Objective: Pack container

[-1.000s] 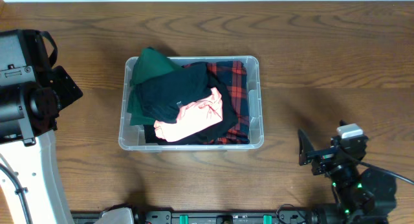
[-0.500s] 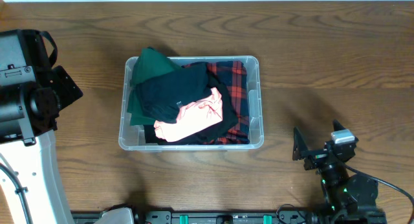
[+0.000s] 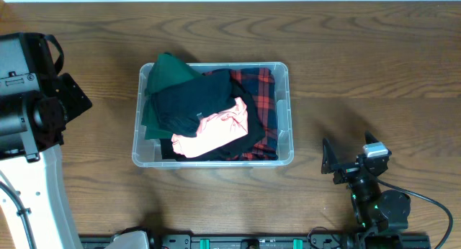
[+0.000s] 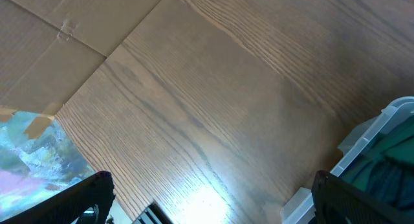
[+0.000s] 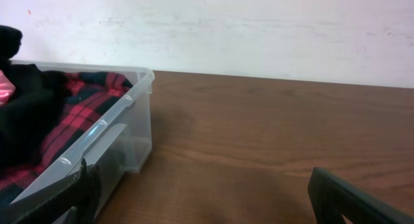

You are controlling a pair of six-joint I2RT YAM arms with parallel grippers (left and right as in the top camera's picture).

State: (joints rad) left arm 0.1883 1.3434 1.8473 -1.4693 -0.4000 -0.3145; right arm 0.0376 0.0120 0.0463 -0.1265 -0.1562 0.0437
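**Overhead:** container (image 3: 287, 127) sits mid-surface (image 3: 360, 62), up & left of the right end effector (image 3: 340, 165), well apart from it. It's packed w/ clothes. Green garment (image 3: 169, 73) is in the corner farthest from that end effector. Black garment (image 3: 191, 105) lies across the middle w/ the pink garment (image 3: 216, 130) on top of it. Red plaid cloth (image 3: 261, 91) runs along the side nearest the end effector. Right end effector is over bare wood; its fingers are spread wide open. Left arm (image 3: 29, 98) bulks at the frame's left edge, beside the container; its end effector can't be made out here.

**Left wrist:** left end effector (image 4: 213, 198) is spread wide, fingertips (image 4: 84, 198) at the two bottom corners, only wood btwn them, nothing held. A container corner shows to its right, just by the right-hand fingertip, w/ the green garment inside. Ahead-left, past the surface edge, is brown cardboard (image 4: 39, 49). A blurry blue-pink thing (image 4: 29, 153) is at far left; can't tell what it is.

**Right wrist:** right end effector gapes wide, dark fingertips at both bottom corners, nothing gripped. Container is ahead & left of it, near the left fingertip. Red plaid cloth & black garment show over the rim. White wall (image 5: 259, 30) is beyond the surface
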